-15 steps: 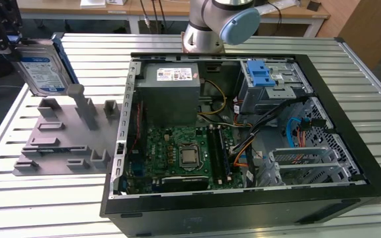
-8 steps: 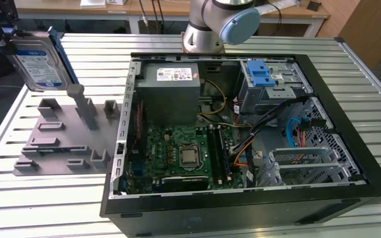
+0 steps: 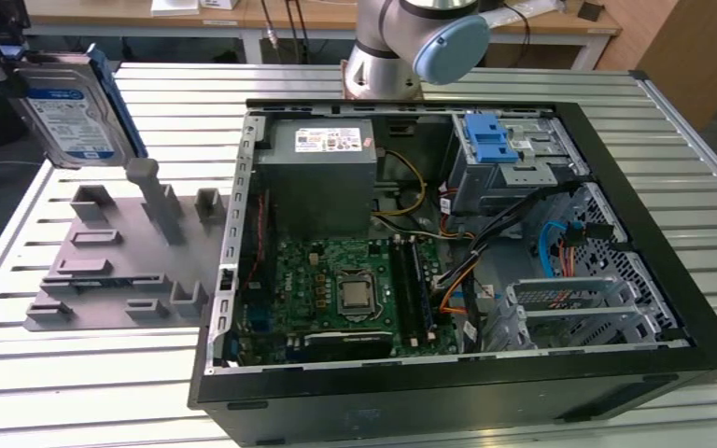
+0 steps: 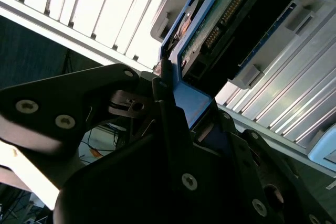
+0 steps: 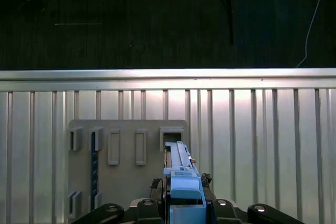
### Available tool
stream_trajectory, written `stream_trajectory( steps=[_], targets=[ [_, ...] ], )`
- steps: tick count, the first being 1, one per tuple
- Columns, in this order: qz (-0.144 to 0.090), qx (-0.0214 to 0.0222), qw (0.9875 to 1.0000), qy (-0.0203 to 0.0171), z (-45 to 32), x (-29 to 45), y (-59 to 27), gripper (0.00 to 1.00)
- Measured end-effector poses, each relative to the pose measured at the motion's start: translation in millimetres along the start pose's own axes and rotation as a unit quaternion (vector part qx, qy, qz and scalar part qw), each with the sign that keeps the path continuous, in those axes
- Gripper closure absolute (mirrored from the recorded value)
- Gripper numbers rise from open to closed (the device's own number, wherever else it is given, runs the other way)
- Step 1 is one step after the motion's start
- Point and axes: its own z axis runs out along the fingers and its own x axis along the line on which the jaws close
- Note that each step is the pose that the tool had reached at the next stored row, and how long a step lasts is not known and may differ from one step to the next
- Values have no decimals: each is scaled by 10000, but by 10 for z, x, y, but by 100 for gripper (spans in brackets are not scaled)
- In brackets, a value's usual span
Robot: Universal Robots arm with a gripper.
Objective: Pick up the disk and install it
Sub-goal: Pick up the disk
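So, at that moment the disk [image 3: 70, 110] was up in the air at the exterior view's left, well clear of the open PC case [image 3: 458, 397] and not in any bay. It hung roughly on edge and a bit tilted. Its white-and-blue label faced the exterior camera, and there was blue plastic along its sides.

Under it, on the slatted aluminium table [image 3: 72, 392], sat the grey fixture plate [image 3: 109, 271] with its little upright holders. The disk hovered over the far end of that plate, and I couldn't tell how much air was between them.

The gripper [image 5: 181, 183] was clamped tight on the disk. In the first wrist view the blue rail [image 5: 178, 158] stuck out from between the black jaws and ran out over the plate. In the second wrist view one of the dark fingers [image 4: 169, 129] lay right along the blue edge. The disk's green circuit board [image 4: 210, 30], with its row of connector pins, was showing past it.

Inside the case, the grey power supply box [image 3: 321, 177] sat at the far side, with the green motherboard [image 3: 333, 289] nearer the camera. The grey drive cage with the blue latch [image 3: 499, 149] was in the far corner toward the exterior view's right. Orange and blue cables were draped between them. The arm's base [image 3: 396, 47] stood on the table just behind the case.
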Motion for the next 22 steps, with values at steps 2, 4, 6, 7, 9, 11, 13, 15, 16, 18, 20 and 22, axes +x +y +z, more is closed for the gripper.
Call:
stream_trajectory(
  steps=[2, 4, 6, 7, 9, 11, 13, 15, 16, 18, 20, 22],
  targets=[
    [0, 0, 10000, 0, -11, 0, 0, 64],
    [0, 0, 10000, 0, -24, 0, 0, 64],
    [0, 1, 10000, 0, -33, -1, 1, 64],
    [0, 0, 10000, 0, -38, -1, 1, 64],
    [0, 1, 10000, 0, -49, -1, 1, 64],
    [0, 0, 10000, 1, -65, -1, 1, 64],
    [0, 0, 10000, 0, -80, -2, 2, 64],
    [0, 1, 10000, 0, -90, -2, 3, 64],
    [0, 1, 10000, 0, -94, -2, 3, 64],
    [0, 0, 10000, 0, -102, -2, 3, 64],
    [0, 1, 10000, 0, -120, -3, 3, 64],
    [0, 0, 10000, 0, -133, -3, 3, 64]
  ],
)
